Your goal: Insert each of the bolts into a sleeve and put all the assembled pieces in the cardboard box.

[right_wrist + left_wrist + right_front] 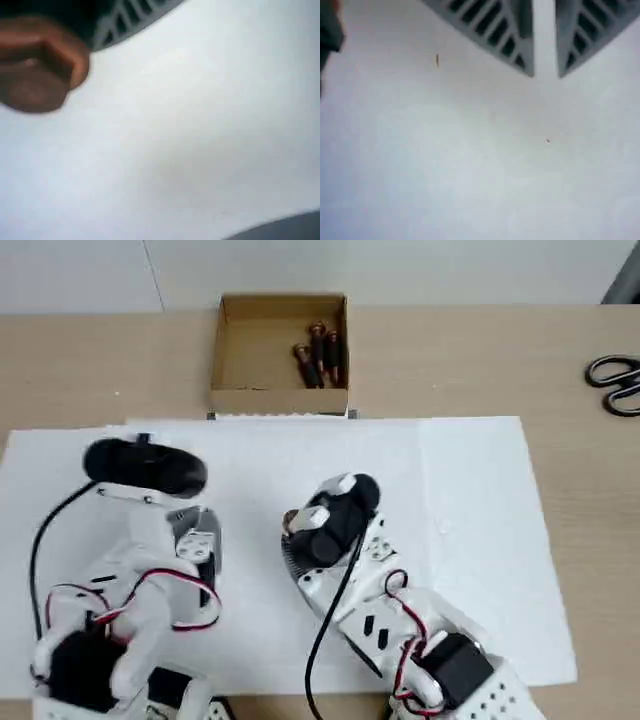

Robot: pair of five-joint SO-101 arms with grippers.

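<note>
- Right wrist view: a copper-coloured piece [36, 70] sits in the right gripper [298, 530], jaws apparently clenched on it, low over the white sheet [200, 125]. Whether it is a bolt, a sleeve or both joined, I cannot tell.
- The left gripper [546, 67] has its jaws slightly parted with nothing between them, and hangs above the sheet.
- The cardboard box [228, 350] lies just past the sheet's far edge, with roughly three assembled pieces [320, 355] inside.
- Step in hand (my guess) is carrying the piece to the box. Lift off the sheet first, keep the grip firm, clear the near wall, then release low beside the others.
- High view adds the box, its contents and the scissors [615, 383] off to the side. Right wrist view adds the piece close up, and left wrist view adds the gap between the left jaws.
</note>
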